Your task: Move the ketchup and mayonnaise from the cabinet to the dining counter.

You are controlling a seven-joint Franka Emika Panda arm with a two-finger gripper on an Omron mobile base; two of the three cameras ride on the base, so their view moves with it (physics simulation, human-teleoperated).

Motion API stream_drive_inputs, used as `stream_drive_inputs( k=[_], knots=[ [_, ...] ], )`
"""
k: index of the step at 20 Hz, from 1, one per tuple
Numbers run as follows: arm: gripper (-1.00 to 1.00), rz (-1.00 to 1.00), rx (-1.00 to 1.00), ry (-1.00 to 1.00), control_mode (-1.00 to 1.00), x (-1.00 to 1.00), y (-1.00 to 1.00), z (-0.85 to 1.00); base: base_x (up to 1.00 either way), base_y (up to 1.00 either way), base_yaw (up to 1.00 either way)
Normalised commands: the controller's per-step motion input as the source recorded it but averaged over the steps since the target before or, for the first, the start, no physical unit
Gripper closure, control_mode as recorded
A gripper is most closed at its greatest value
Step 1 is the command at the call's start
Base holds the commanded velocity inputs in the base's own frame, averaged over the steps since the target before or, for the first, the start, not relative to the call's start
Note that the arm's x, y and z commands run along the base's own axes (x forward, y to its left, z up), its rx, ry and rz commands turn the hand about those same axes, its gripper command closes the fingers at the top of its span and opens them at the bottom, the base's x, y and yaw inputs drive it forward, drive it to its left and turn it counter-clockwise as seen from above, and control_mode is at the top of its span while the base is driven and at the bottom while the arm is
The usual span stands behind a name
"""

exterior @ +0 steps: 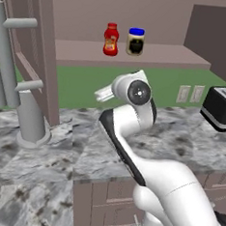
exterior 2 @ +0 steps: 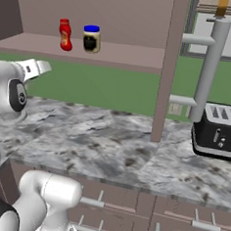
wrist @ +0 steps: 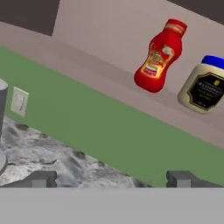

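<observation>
Jaws spread wide, empty; ketchup (wrist: 158, 57) just beside mayonnaise (wrist: 204, 85) on cabinet (wrist: 100, 74) shelf.

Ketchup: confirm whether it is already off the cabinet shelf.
No, the ketchup stands upright on the cabinet shelf beside the mayonnaise.

Ketchup (wrist: 158, 59) beside mayonnaise (wrist: 204, 85) on cabinet (wrist: 87, 52) shelf

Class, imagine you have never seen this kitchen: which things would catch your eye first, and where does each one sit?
The red ketchup and the blue-lidded mayonnaise stand side by side, apart, on the shelf of the open cabinet. Below them the white arm bends over the marbled worktop, its gripper open and aimed up toward the shelf. A black toaster sits on the worktop to the right.
</observation>
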Motion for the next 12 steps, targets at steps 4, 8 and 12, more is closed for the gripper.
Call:
stream_drive_inputs(
  k=[4, 8, 12],
  knots=[
    [-1.00, -0.05, 0.12, 0.08, -1.00, 0.09, -0.19, 0.07, 0.00, 0.00, 0.00],
    [-1.00, 0.00, 0.18, 0.05, -1.00, 0.56, -0.13, 0.03, 0.00, 0.00, 0.00],
    [-1.00, 0.00, 0.17, 0.11, -1.00, 0.34, -0.34, 0.07, 0.00, 0.00, 0.00]
  ],
)
